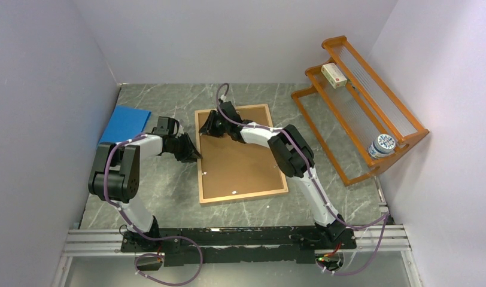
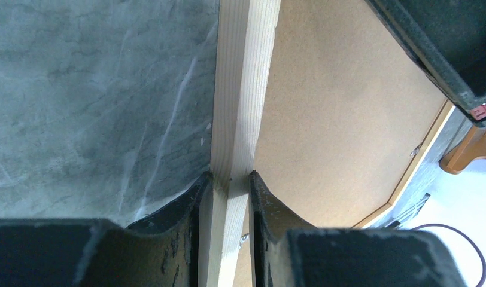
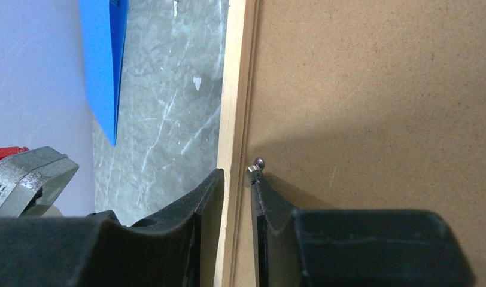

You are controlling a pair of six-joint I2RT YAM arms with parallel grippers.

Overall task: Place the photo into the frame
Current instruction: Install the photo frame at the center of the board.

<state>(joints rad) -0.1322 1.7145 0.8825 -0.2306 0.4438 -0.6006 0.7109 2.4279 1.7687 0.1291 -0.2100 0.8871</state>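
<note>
- Left pincer is clamped on the frame: one finger presses the outer side of the light wooden border, the other the inner side, with the wood filling the gap between them
- Outside its outer finger lies the bare grey marbled surface; inside its inner finger spreads the brown backing panel, set within the border
- Right pincer straddles the same border further along, near the frame's far left corner in the top view, just beyond the left pincer
- Its jaws stand narrow, one finger on each side of the wood; the outer one looks to touch the border, but I cannot tell whether the pair really squeezes it
- Right at the tip of its inner finger sits a small metal tab, at the edge of the backing panel
- On the outer side of this pincer, across a strip of surface, lies a plain blue sheet, apart from the frame
- From above, the frame lies flat, back side up, in the middle of the surface, with both pincers on its left side
- Well away on the far side of the frame from both pincers stands an orange slatted rack carrying a small box and a blue-and-white cup
</note>
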